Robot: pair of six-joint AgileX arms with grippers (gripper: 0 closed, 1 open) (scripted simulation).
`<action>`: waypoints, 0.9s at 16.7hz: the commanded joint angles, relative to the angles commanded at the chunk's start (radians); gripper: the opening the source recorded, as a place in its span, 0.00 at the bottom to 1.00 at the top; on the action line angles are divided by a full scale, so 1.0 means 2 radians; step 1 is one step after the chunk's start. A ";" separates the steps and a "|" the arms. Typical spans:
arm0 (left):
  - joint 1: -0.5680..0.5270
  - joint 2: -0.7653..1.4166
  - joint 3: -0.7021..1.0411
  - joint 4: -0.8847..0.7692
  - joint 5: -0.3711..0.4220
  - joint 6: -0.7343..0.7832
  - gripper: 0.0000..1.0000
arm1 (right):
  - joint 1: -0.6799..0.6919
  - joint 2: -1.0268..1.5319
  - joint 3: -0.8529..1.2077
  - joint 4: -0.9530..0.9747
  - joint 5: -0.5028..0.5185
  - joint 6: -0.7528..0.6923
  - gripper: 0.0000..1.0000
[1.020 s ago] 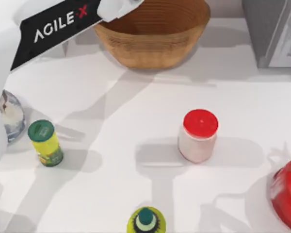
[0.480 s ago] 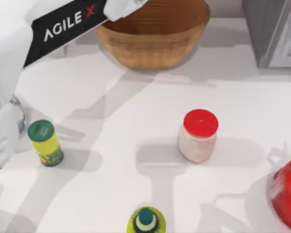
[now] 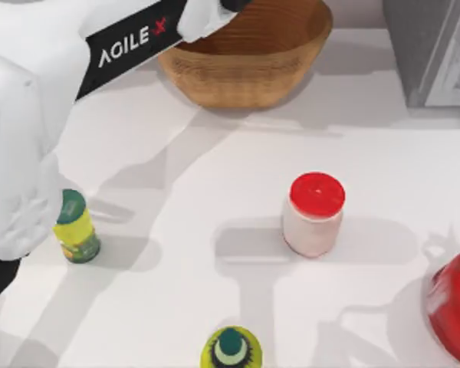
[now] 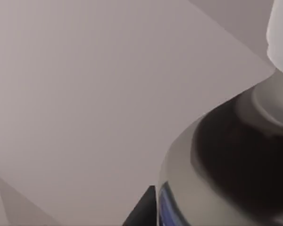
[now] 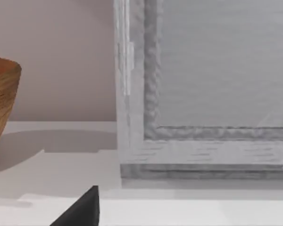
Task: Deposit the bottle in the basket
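Our left arm (image 3: 130, 38) reaches across to the wicker basket (image 3: 245, 77) at the surface's far edge; the left wrist view has the bottle (image 4: 236, 160) close against the camera, white cap and dark shoulder, apparently clamped in the jaws, though the fingers themselves stay hidden. Risk as we judge it: released off-centre, it could strike the rim and fall outside. The top view gives basket and arm, the left wrist view the bottle itself.

From above, my left arm (image 3: 31, 138) covers part of the green-capped bottle (image 3: 77, 230) and the basket (image 3: 245, 69) rim; the basket's far side is cut by the top edge. I cannot see the left gripper's fingers. In the left wrist view the bottle (image 4: 240, 165) is very close, cut by the edges, its label unreadable.
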 joint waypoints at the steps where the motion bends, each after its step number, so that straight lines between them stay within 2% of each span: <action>1: 0.003 0.009 0.005 0.003 0.003 0.000 0.00 | 0.000 0.000 0.000 0.000 0.000 0.000 1.00; 6: 0.005 0.013 0.009 0.006 0.005 0.000 0.00 | 0.000 0.000 0.000 0.000 0.000 0.000 1.00; 15: 0.005 0.013 0.009 0.006 0.005 0.000 0.68 | 0.000 0.000 0.000 0.000 0.000 0.000 1.00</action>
